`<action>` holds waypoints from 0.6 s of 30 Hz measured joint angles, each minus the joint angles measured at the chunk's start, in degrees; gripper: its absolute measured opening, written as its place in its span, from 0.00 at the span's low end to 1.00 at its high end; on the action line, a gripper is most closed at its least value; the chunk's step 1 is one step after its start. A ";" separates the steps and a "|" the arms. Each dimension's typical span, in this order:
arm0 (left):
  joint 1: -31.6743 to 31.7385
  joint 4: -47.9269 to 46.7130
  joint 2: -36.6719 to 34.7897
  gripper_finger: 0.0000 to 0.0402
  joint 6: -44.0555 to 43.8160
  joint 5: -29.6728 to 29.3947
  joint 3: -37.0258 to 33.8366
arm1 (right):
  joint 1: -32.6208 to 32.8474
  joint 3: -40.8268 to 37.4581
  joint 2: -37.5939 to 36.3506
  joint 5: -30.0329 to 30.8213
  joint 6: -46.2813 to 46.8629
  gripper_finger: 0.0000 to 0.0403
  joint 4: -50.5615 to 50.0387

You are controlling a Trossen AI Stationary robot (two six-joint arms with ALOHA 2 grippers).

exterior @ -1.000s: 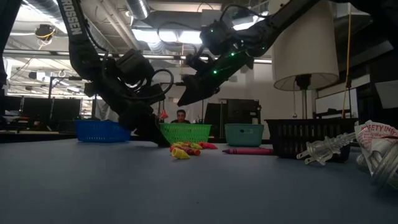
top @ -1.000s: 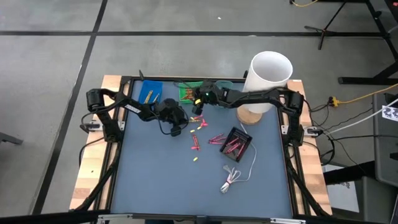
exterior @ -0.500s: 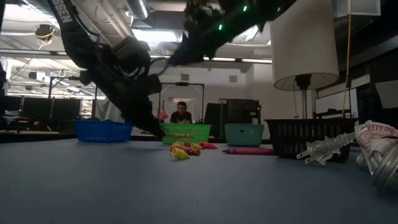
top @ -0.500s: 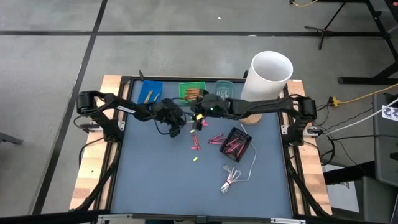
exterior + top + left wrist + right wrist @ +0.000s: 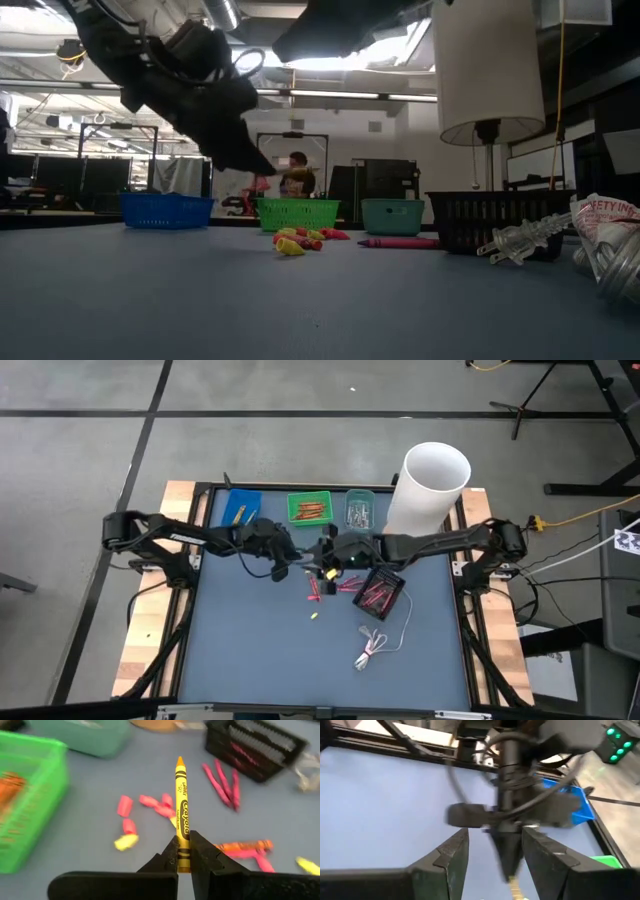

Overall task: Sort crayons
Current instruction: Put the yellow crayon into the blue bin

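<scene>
Yellow crayon (image 5: 182, 810) pinched in left gripper (image 5: 183, 851) (tip fwd).

A yellow wax crayon with black lettering (image 5: 181, 810) is showing against the grey-blue table mat (image 5: 250, 650), near pink crayon pieces (image 5: 150, 805), a bright green plastic basket (image 5: 25, 795) and a black mesh tray (image 5: 260, 747).

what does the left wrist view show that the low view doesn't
Only the left wrist view shows the left gripper shut on a yellow crayon, its tip pointing forward over loose pink pieces. Only the low view shows the blue basket and a person in the room behind. Both show the green basket and the black basket.
</scene>
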 joint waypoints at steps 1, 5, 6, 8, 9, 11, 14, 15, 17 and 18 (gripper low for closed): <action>0.05 0.11 -0.74 0.02 -0.47 -1.45 0.04 | 0.49 -0.01 -0.02 -0.02 -0.02 0.46 -0.05; 0.59 -2.46 -4.62 0.02 -0.55 -8.74 0.04 | 2.20 -0.01 -0.04 0.02 -0.02 0.46 -1.36; 0.84 -4.05 -5.88 0.02 -0.53 -10.83 0.04 | 2.56 -0.01 -0.04 0.01 -0.02 0.46 -1.76; 1.38 -7.71 -8.59 0.02 -0.53 -15.43 0.05 | 3.22 -0.01 0.16 0.02 -0.01 0.46 -2.11; 1.63 -9.67 -10.00 0.02 -0.54 -18.27 0.07 | 3.51 -0.01 0.23 0.01 -0.02 0.46 -2.49; 2.02 -14.20 -12.38 0.02 -0.53 -23.92 0.09 | 3.81 -0.02 0.29 -0.17 0.00 0.46 -2.77; 2.74 -20.76 -15.29 0.02 -0.55 -33.02 0.09 | 4.18 -0.02 0.59 -0.76 0.00 0.46 -2.45; 3.12 -22.98 -15.95 0.02 -0.55 -35.60 0.09 | 4.20 -0.02 0.69 -1.00 0.00 0.46 -2.78; 3.89 -27.25 -16.78 0.02 -0.74 -39.96 0.09 | 4.23 -0.02 0.75 -2.16 0.00 0.46 -3.02; 4.40 -29.37 -16.94 0.02 -1.08 -41.81 0.09 | 4.21 -0.02 0.75 -3.14 0.00 0.46 -3.05</action>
